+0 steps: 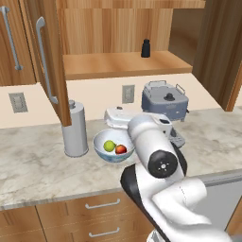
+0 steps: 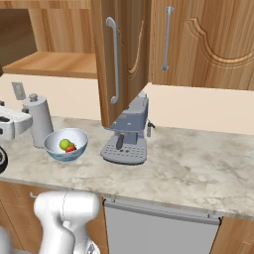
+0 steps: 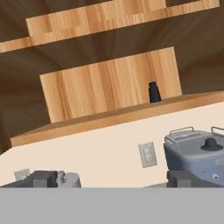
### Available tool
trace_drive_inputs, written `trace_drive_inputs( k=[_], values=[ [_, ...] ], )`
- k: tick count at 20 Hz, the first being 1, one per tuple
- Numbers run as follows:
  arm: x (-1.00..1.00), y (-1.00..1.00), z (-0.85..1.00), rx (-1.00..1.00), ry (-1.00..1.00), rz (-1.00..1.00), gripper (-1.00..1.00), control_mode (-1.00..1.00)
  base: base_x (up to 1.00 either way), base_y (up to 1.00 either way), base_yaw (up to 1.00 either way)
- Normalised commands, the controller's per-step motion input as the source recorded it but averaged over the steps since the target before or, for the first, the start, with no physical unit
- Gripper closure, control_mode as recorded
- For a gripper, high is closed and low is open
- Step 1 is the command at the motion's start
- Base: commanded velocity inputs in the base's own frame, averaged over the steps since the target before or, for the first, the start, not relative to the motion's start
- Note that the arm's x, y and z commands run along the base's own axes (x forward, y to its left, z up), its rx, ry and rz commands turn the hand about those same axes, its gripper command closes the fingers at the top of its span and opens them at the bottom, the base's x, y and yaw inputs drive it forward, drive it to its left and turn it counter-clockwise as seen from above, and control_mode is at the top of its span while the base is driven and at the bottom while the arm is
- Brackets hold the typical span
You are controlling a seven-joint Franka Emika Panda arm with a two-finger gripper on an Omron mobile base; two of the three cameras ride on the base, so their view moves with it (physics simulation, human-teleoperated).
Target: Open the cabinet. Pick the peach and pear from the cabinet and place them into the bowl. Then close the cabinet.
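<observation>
The cabinet stands open: its left door (image 1: 49, 56) swings out over the counter, and the same door shows in the right base view. The pale blue-white bowl (image 1: 112, 147) sits on the counter with the yellow-green pear (image 1: 109, 145) and the red peach (image 1: 121, 150) inside. The right base view also has the bowl (image 2: 65, 145), with the pear (image 2: 64, 144) and the peach (image 2: 71, 148) in it. My gripper (image 3: 113, 179) is open and empty, and it faces the cabinet shelf (image 3: 131, 111). Its white hand (image 1: 118, 117) hovers clear of the bowl.
A small dark bottle (image 1: 145, 48) stands on the cabinet shelf. A tall grey canister (image 1: 75, 130) is left of the bowl, and a grey coffee machine (image 1: 164, 100) is behind the arm. Drawers (image 1: 101, 205) run below the counter edge.
</observation>
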Motion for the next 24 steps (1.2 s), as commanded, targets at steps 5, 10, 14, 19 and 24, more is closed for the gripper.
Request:
trace_drive_inputs(
  k=[5,10,14,19,24],
  values=[
    [-0.97,0.36,0.20,-0.02,-0.10,0.05,-1.00,-1.00,0.00,0.00,0.00],
    [-1.00,0.49,0.00,0.00,-0.02,0.00,-1.00,-1.00,0.00,0.00,0.00],
    [-0.57,0.60,0.00,0.00,-0.13,0.00,-1.00,-1.00,0.00,0.00,0.00],
    [0.06,0.67,0.00,-0.03,-0.32,-0.03,-1.00,-1.00,0.00,0.00,0.00],
    [0.33,0.42,0.01,-0.12,-0.22,-0.11,-1.00,-1.00,0.00,0.00,0.00]
  ],
)
